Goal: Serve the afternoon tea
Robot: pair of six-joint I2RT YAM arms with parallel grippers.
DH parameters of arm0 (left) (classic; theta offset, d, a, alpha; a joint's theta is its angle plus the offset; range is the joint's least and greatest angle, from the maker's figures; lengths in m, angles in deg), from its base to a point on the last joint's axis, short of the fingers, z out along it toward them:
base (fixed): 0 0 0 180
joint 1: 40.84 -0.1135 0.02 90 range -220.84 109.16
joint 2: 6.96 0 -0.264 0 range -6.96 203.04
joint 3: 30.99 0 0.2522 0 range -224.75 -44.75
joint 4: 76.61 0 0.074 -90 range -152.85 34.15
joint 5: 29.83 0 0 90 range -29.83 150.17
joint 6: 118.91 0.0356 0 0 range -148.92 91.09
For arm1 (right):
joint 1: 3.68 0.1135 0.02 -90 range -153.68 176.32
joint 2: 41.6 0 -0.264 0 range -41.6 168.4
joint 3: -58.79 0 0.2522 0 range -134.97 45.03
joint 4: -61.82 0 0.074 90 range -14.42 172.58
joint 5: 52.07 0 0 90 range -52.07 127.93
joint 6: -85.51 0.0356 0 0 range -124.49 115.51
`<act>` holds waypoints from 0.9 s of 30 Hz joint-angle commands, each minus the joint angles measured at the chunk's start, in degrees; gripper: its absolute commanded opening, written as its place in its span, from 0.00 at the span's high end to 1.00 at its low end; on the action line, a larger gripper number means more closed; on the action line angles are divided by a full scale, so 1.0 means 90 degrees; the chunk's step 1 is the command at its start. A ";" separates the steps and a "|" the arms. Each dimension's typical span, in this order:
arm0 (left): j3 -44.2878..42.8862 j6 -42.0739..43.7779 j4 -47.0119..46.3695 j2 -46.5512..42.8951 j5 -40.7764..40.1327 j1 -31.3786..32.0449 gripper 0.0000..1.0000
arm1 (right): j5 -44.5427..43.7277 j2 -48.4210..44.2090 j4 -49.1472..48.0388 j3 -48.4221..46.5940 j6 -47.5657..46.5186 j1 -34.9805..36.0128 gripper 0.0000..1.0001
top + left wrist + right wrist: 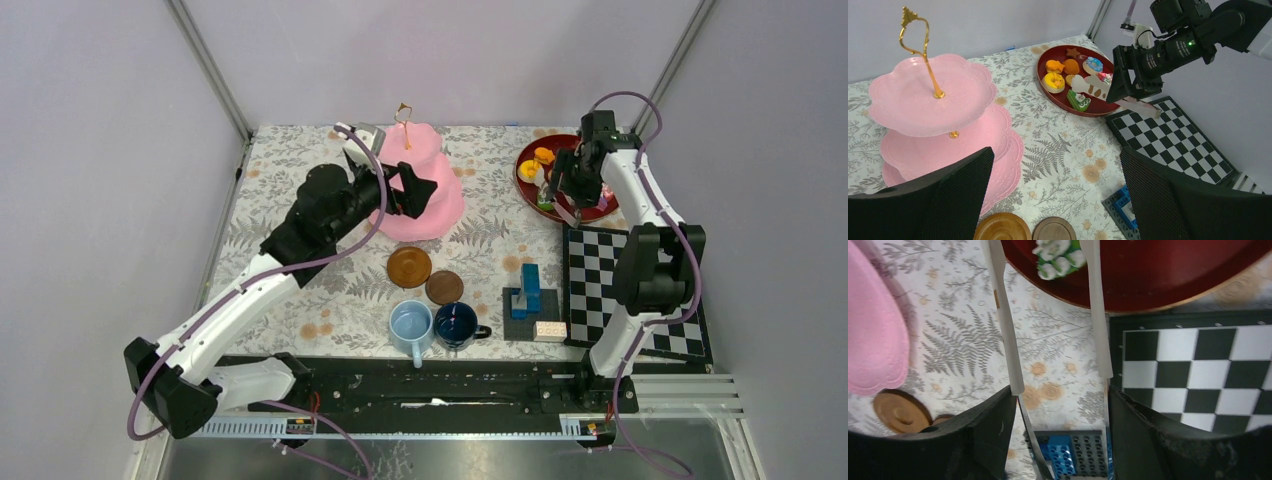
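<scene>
Left gripper (1055, 160) is spread wide with nothing in it, hovering right beside the pink 3-tier stand (923, 100), at or above the height of its top tier. The stand sits toward the back of the leaf-print tablecloth (480, 240), with its gold loop (915, 35) upright on top.

Right gripper (562, 195) is over at the back right, clamped on a pair of white tongs (1000, 315) that poke down toward the dark red tray (1055, 101). The 2 tong blades sit on either side of a green and white pastry (1058, 257) at the tray's near edge. There's a visible gap on 1 side, so I can't tell if it's actually pinched. The other toy pastries (1063, 75) are on that same tray: orange and yellow ones, a blue-iced donut and a white one.

Front middle of the table has 2 brown saucers (409, 266) just beside each other. In front of them the light-blue mug (410, 325) and dark-blue mug (455, 325) stand right next to each other. A blue block stack (528, 290) is off to their right, then the chequered board (630, 290), whose far edge runs right up to the tray.
</scene>
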 commanded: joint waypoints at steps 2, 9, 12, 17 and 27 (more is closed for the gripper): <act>-0.0259 0.0446 0.0028 -0.0193 -0.0880 0.0572 0.01 | -0.0862 -0.0580 0.0622 -0.0125 -0.0340 0.0014 0.30; -0.0287 0.0565 0.0088 -0.0052 -0.1140 0.0711 0.01 | -0.0643 -0.0569 0.0639 -0.0107 -0.0491 0.0010 0.31; -0.0199 0.0558 -0.0019 -0.0162 -0.1120 0.0711 0.01 | -0.0429 -0.0491 0.0672 -0.0161 -0.0531 0.0009 0.31; -0.0116 0.0604 -0.0122 -0.0315 -0.1242 0.0711 0.01 | -0.0315 -0.0382 0.0668 -0.0186 -0.0524 0.0012 0.31; -0.0069 0.0597 -0.0171 -0.0280 -0.1243 0.0711 0.01 | -0.0301 -0.0065 0.0668 -0.0336 -0.0544 0.0024 0.30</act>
